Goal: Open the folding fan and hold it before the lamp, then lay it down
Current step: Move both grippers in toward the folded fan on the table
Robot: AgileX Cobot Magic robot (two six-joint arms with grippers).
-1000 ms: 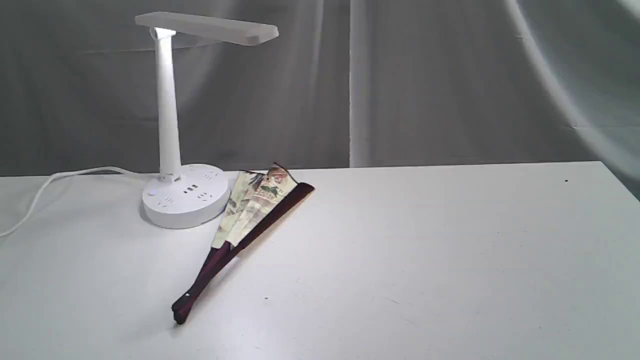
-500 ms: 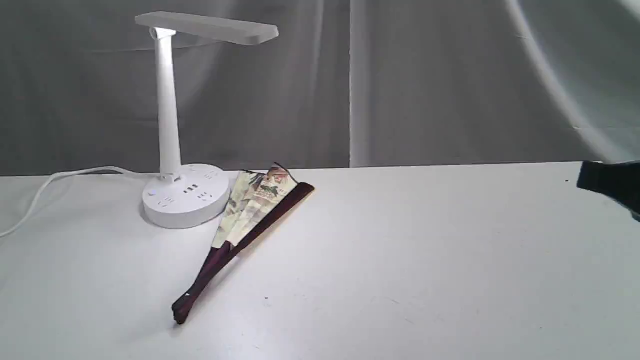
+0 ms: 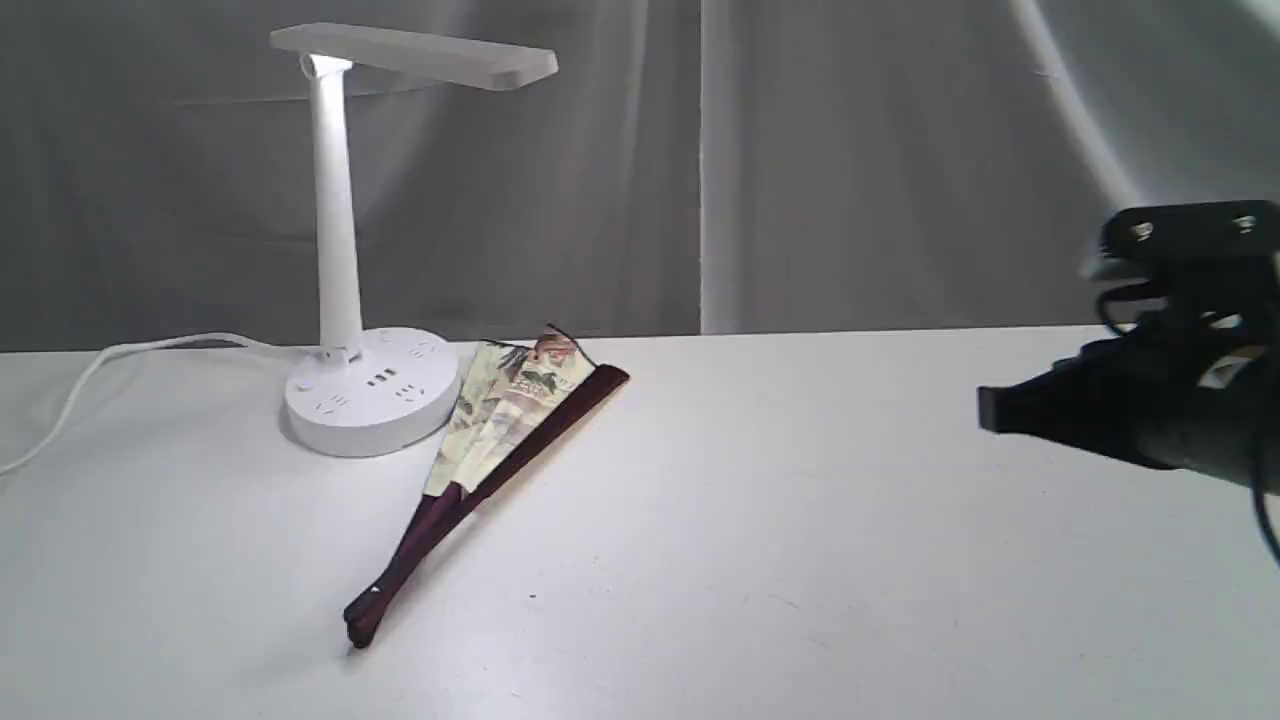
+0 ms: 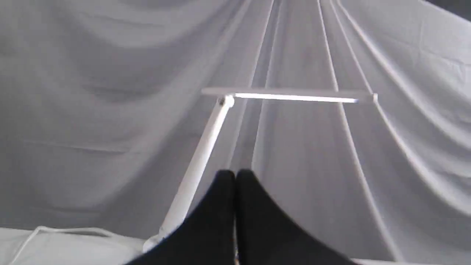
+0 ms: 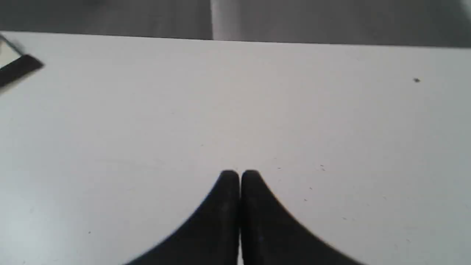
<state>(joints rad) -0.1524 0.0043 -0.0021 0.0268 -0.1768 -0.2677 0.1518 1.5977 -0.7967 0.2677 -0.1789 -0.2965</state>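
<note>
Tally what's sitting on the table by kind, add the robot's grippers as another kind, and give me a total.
lamp: 1
folding fan: 1
grippers: 2, the left gripper and the right gripper, both shut and empty
total: 4

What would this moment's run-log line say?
fan: part-open, flat on table beside lamp, not yet grasped | right hand: shut, empty, over table | left hand: shut, empty

1. The folding fan (image 3: 500, 425) lies flat on the desk (image 3: 800, 520), slightly spread, maroon ribs, cream painted leaf just beside the lamp's base.
2. The lamp (image 3: 335, 230) stands upright, white, bar head level.
</note>
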